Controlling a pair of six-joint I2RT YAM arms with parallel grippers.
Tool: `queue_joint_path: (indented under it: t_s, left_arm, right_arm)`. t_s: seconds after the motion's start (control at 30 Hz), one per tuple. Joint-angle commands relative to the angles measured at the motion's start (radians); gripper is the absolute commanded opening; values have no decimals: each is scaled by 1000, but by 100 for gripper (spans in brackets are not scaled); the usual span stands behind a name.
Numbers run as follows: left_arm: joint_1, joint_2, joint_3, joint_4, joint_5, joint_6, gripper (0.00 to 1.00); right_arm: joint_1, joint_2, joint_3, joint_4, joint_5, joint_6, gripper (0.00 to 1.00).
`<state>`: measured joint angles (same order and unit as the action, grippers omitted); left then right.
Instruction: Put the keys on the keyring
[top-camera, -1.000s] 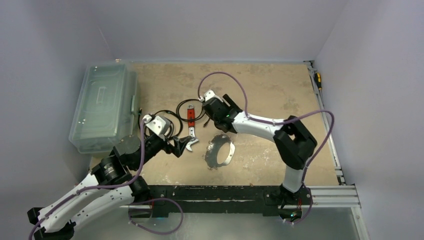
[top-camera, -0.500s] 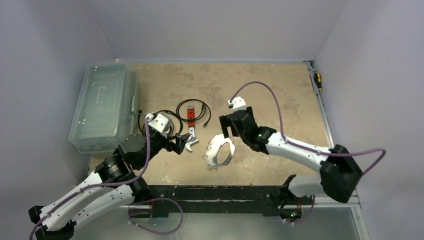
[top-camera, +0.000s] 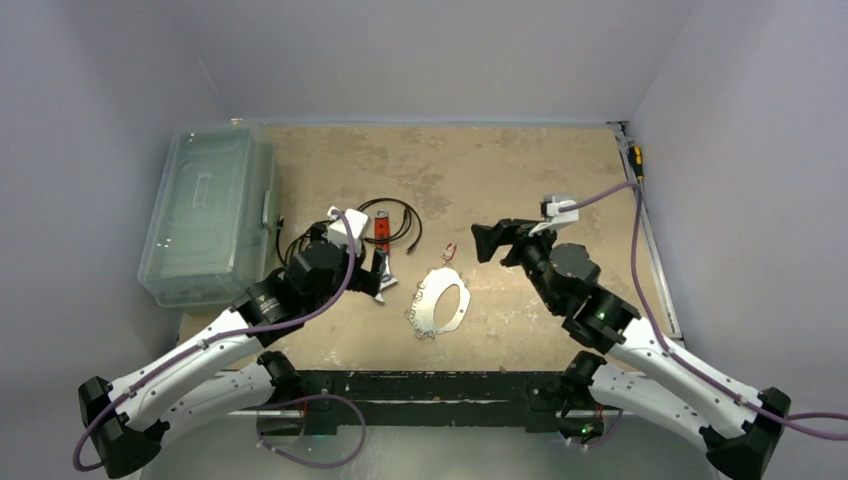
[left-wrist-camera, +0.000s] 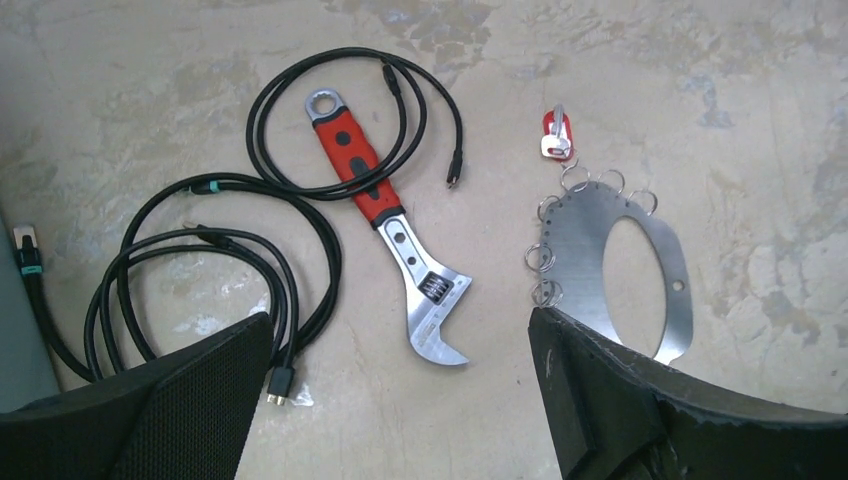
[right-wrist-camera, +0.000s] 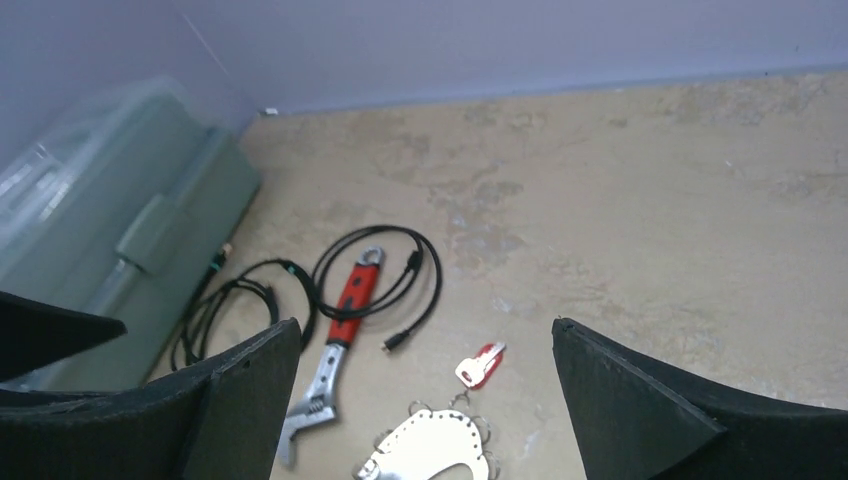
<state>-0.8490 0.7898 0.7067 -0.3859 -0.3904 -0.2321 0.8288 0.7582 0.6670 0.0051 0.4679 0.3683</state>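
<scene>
Spread wide, the left gripper (left-wrist-camera: 400, 330) has nothing between its fingers (left-wrist-camera: 150, 400). It hangs over the jaw end of the wrench (left-wrist-camera: 390, 220), and the keyring (left-wrist-camera: 585, 215) lies just to its right on the table (left-wrist-camera: 760, 120). The right gripper (right-wrist-camera: 425, 345) is spread just as wide and is empty too. It is raised off the table, beyond the keyring and to its right, clearly apart from it.

The keyring is a flat silvery plate with an oval hole and small wire rings hooked along its rim. From the left wrist, its near end is hidden behind the right-hand finger. From the right wrist, the bottom edge of the picture cuts most of it off. From overhead the whole plate shows, lying between the two grippers. The little rings are too small to make out there, and the left gripper covers part of the wrench's jaw.

I can make out only one key (left-wrist-camera: 556, 135), with a red head and a short silver blade. It lies just off the keyring's far rim, on the side towards the right gripper. Whether it touches the nearest ring I can't tell from any view.

Black cables (left-wrist-camera: 283, 300) show best from the left wrist, one looped round the wrench's red handle and another coiled to its left. The clear box (right-wrist-camera: 110, 220) by the left wall shows from the right wrist, its near end cut off by a finger.
</scene>
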Motion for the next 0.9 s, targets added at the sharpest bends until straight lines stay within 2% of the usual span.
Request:
queue_joint_path:
  t_s: [0.0, 0.1, 0.2, 0.3, 0.47, 0.6, 0.87]
  left_arm:
    - [31, -40, 121, 0, 54, -90, 99]
    - [47, -127, 144, 28, 32, -135, 99]
    - [53, -250, 81, 63, -10, -168, 99]
    - [64, -315, 47, 75, -32, -135, 99]
    - [64, -223, 136, -48, -129, -129, 99]
    - [64, -127, 168, -92, -118, -125, 91]
    - [67, -47, 174, -110, -110, -124, 88]
  right_arm:
    - [0, -90, -11, 19, 35, 66, 99]
    - [-1, -163, -47, 47, 21, 65, 99]
    - [-1, -213, -76, 59, 10, 71, 99]
    - [-1, -246, -80, 38, -4, 79, 99]
    - [-1, -292, -92, -1, -19, 98, 99]
    - [-1, -329, -103, -56, -21, 132, 99]
    - [0, -393, -97, -162, -78, 160, 99]
